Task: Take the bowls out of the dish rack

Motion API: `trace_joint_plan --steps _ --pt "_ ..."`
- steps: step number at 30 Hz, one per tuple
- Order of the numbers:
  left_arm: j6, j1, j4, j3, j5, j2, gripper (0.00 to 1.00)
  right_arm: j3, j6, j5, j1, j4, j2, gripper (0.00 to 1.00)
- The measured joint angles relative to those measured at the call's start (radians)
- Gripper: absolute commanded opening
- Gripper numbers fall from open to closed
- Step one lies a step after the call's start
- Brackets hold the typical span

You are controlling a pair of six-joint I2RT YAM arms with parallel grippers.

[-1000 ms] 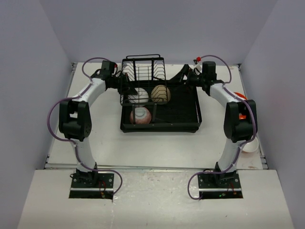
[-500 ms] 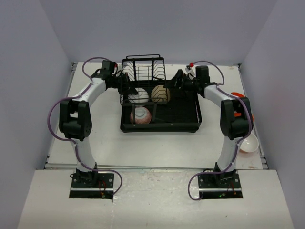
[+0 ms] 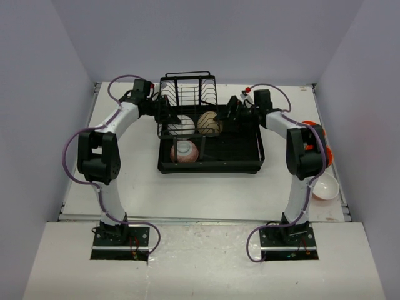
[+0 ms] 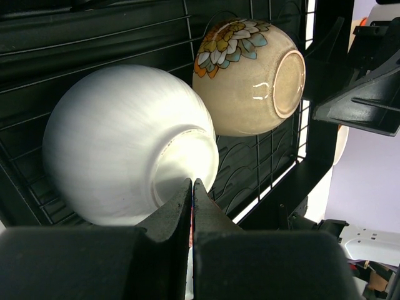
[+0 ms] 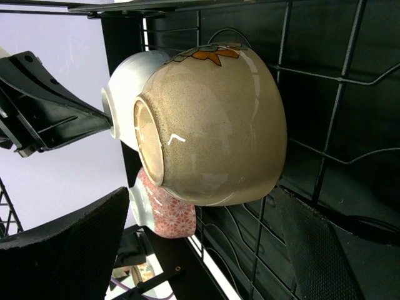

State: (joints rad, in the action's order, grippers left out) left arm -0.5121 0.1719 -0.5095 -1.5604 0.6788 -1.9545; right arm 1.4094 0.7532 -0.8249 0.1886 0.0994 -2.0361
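Rack wires (image 5: 339,100) close behind tan bowl (image 5: 212,125)

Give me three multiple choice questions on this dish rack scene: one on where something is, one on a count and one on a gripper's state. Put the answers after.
1. Where does the pink patterned bowl lie?
A. In the dish rack, nearer the arm bases than the white bowl
B. Outside the rack
C. Hung high in the upright wire section

2. How many bowls show inside the rack?
A. One
B. Three
C. Six

3. How does the right gripper stand?
A. Shut on the beige bowl
B. Shut and empty
C. Open, with the beige bowl just ahead of the gap

Answers:
1 A: the top view shows it on the rack floor in front of the white bowl.
2 B: the top view shows the white, beige and pink ones.
3 C: the right wrist view shows its fingers spread wide apart and gripping nothing.
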Motion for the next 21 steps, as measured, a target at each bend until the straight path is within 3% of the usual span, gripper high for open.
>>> trace_joint_plan --steps 21 --pt "0.0 0.0 -0.001 0.0 -0.002 0.0 0.0 0.115 -0.058 -0.001 0.0 0.053 -0.085 0.99"
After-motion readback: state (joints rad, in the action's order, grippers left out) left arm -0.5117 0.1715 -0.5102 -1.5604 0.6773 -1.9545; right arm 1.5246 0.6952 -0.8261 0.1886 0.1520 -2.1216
